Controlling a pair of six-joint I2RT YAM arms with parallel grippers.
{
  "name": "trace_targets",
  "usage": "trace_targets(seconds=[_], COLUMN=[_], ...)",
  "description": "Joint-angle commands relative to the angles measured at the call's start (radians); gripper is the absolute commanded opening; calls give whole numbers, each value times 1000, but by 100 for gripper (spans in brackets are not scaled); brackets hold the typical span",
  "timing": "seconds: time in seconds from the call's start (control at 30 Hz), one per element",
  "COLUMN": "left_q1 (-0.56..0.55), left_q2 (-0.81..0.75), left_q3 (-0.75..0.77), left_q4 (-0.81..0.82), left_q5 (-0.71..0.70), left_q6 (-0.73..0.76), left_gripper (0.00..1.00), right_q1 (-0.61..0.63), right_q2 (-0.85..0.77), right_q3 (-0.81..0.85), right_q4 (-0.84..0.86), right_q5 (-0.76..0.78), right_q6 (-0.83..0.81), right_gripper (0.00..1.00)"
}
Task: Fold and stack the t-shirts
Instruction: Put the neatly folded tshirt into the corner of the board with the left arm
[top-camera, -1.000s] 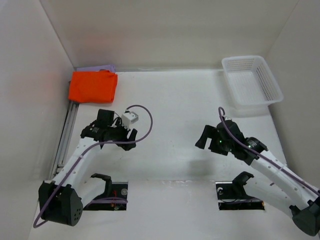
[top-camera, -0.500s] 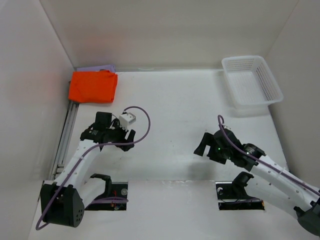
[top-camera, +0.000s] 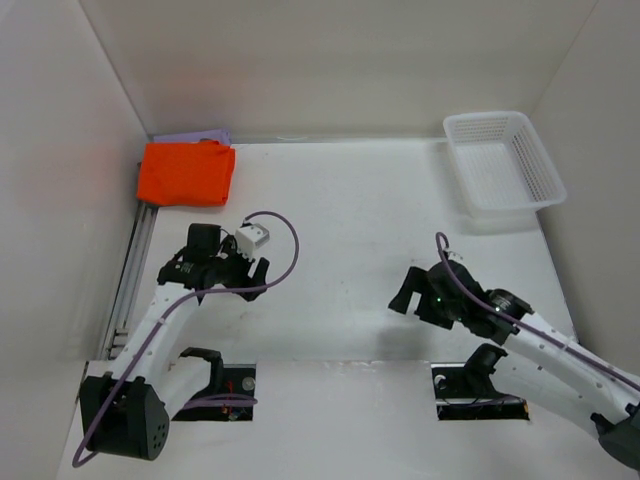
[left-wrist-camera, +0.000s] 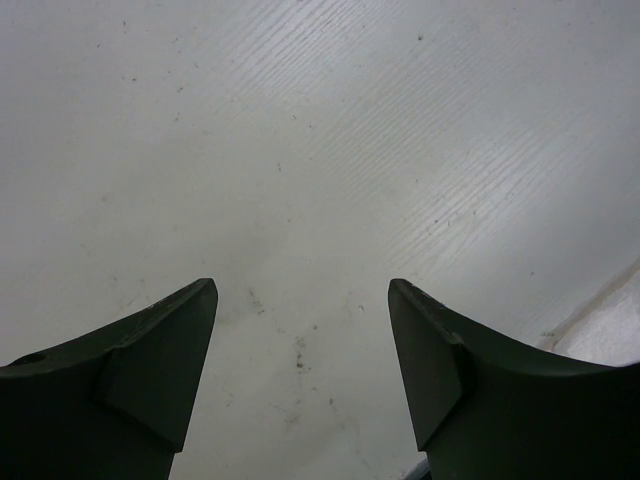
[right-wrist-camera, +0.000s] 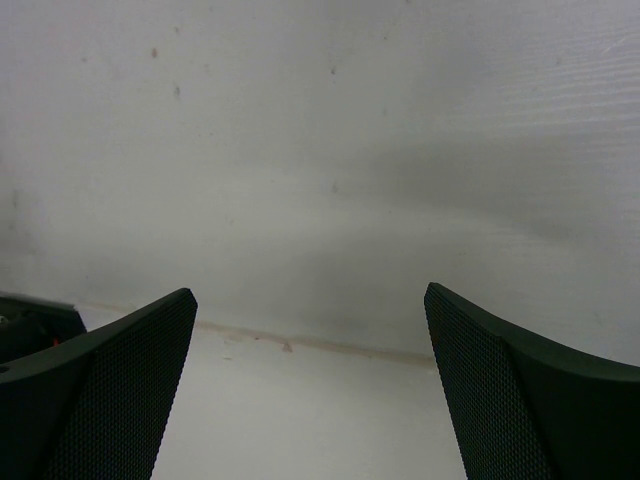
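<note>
T-shirts lie in your far left corner of the counter (top-camera: 350, 200): the orange t-shirt (top-camera: 186, 172) is folded flat, and a strip of the lavender t-shirt (top-camera: 197, 135) shows along its far edge. Your left pincer (left-wrist-camera: 301, 285) is near them, toward you, with its jaws apart and only bare counter between them. Your right pincer (right-wrist-camera: 309, 290) is spread wide and holds nothing, well apart from the shirts. A white mesh basket (top-camera: 490, 116) sits at the far right.

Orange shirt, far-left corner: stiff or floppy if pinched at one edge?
Probably floppy: the orange shirt is folded cloth with rumpled edges, so layers would likely sag open. A push may drag the lavender shirt peeking out beneath it.
</note>
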Motion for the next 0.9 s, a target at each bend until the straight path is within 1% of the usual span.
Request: trace_targets(seconds=[0.0, 0.1, 0.2, 0.3, 0.4, 0.53, 0.63, 0.7, 0.77, 0.87], left_q1=[10, 15, 27, 53, 78, 125, 159, 167, 167, 164], left_q2=[-26, -35, -63, -101, -129, -195, -245, -258, -265, -282], left_q3=[-10, -11, -8, 24, 91, 177, 190, 187, 171, 130], left_q4=[30, 35, 36, 55, 94, 199, 269, 271, 260, 257], left_q5=[16, 16, 13, -6, -88, -221, -247, -240, -228, -220], left_q6=[16, 11, 2, -41, -90, -114, -168, -208, -254, -285], left_gripper=[69, 70, 70, 71, 72, 81, 86, 86, 86, 86], right_q1=[-18, -55, -72, -77, -77, -83, -101, -130, -164, -201], right_q2=[-86, -144, -176, -181, -158, -118, -107, -98, -86, -74], right_q3=[19, 28, 65, 143, 254, 389, 415, 411, 395, 362], right_q4=[-22, -41, -58, -79, -104, -127, -116, -115, -119, -124], right_q5=[55, 64, 88, 145, 234, 393, 461, 461, 432, 366], right_q6=[8, -19, -91, -191, -340, -527, -596, -604, -602, -602], right_gripper=[100, 100, 100, 100, 100, 100, 100, 100, 100, 100])
